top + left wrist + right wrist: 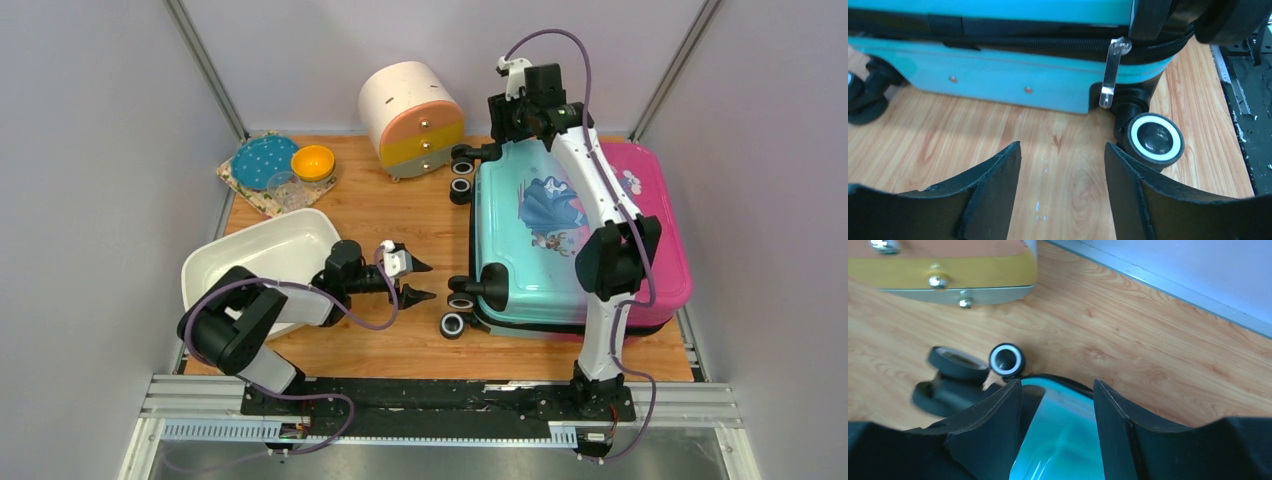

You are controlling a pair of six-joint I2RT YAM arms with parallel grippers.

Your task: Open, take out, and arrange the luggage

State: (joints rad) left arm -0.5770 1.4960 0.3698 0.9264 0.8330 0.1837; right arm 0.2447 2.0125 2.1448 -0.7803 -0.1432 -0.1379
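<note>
The luggage (560, 240), a teal-to-pink hard shell with a princess print, lies flat on the right of the table, lid down and wheels facing left. My left gripper (416, 280) is open just left of its near wheels, holding nothing. In the left wrist view the left gripper (1063, 150) faces the teal side (998, 75); a metal zipper pull (1112, 72) hangs above a white-ringed wheel (1154, 140). My right gripper (503, 130) hovers at the far-left corner, and in its wrist view the right gripper (1058, 385) is open over the teal shell (1063, 440).
A round cream drawer cabinet (412, 118) stands at the back beside the luggage's far wheels (1007, 359). A white basin (262, 262) sits behind my left arm. A patterned cloth at the back left carries a blue plate (265, 160) and an orange bowl (313, 162).
</note>
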